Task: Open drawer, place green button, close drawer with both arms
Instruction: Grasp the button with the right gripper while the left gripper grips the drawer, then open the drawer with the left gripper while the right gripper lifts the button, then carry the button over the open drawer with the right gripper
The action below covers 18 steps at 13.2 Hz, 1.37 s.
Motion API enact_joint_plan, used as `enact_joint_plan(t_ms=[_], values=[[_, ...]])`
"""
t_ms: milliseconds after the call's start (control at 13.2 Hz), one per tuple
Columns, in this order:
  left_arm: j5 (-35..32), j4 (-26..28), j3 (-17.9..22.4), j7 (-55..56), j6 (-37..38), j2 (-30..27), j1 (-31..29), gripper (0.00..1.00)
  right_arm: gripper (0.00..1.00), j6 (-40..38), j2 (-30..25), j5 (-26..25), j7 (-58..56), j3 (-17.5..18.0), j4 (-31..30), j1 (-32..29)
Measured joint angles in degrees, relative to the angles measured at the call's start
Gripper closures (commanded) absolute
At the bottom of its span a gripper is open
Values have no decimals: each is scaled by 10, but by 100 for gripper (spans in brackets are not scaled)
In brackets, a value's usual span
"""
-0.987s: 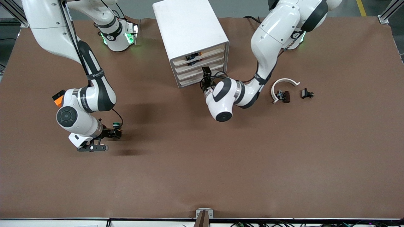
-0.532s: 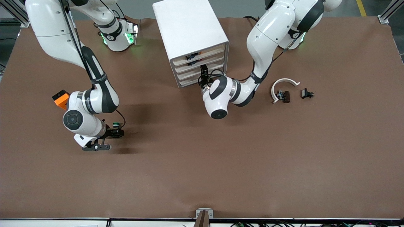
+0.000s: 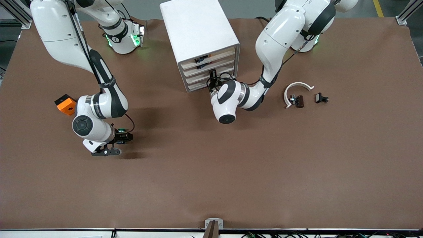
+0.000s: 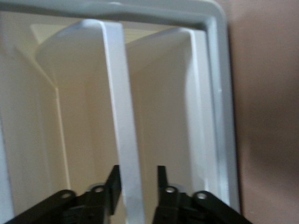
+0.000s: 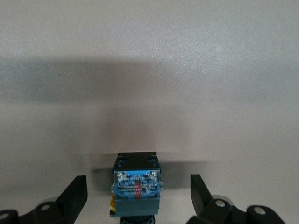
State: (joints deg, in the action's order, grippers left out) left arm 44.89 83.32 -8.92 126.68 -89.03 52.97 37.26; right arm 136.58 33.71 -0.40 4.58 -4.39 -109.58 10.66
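Note:
The white cabinet (image 3: 198, 33) stands at the robots' edge of the table with its four drawer fronts toward the front camera. My left gripper (image 3: 213, 75) is at the third drawer (image 3: 198, 76) from the top. In the left wrist view its fingers (image 4: 138, 170) are open and straddle that drawer's white front lip (image 4: 124, 116). The button (image 3: 123, 130) lies on the table toward the right arm's end, green cap showing. My right gripper (image 3: 126, 137) is low over it. In the right wrist view the open gripper (image 5: 138, 179) has the button (image 5: 135, 191) between its fingers, untouched.
An orange cube (image 3: 66, 104) lies beside the right arm's forearm. Toward the left arm's end lie a white curved piece (image 3: 298, 86), a dark brown clip (image 3: 297, 101) and a small black part (image 3: 321, 98). The brown table (image 3: 231, 172) stretches wide toward the front camera.
My right gripper has come down over the button, which has stayed put. My left gripper has moved closer in to the drawer front.

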Motion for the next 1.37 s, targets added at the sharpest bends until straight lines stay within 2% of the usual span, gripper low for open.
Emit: enact_joint_plan(t_ms=[76, 304, 532, 759, 911, 987, 1139, 1367], values=[[3, -2, 0, 4, 6, 0, -2, 100, 64, 0, 0, 0, 0, 0, 0, 0], [5, -5, 3, 7, 12, 0, -14, 100, 87, 1, 0, 0, 1, -1, -1, 0], [5, -19, 11, 2, 12, 0, -51, 100, 94, 2, 0, 0, 5, -2, 1, 0], [4, -34, 16, -19, 9, 0, -99, 100, 92, 3, -1, 0, 6, -3, 9, -1], [4, -44, 19, -26, 5, 1, -125, 91, 92, -4, -8, 0, 6, -4, 18, -1], [4, -47, 19, -29, 4, 1, -134, 78, 93, -25, -17, 0, 6, -3, 26, 0], [4, -51, 19, -46, -3, 1, -142, 0, 92, -102, -47, 0, 20, -1, 47, 4], [4, -60, 23, -80, -22, 1, -155, 0, 92, -246, -94, 0, 121, 2, 97, 45]])
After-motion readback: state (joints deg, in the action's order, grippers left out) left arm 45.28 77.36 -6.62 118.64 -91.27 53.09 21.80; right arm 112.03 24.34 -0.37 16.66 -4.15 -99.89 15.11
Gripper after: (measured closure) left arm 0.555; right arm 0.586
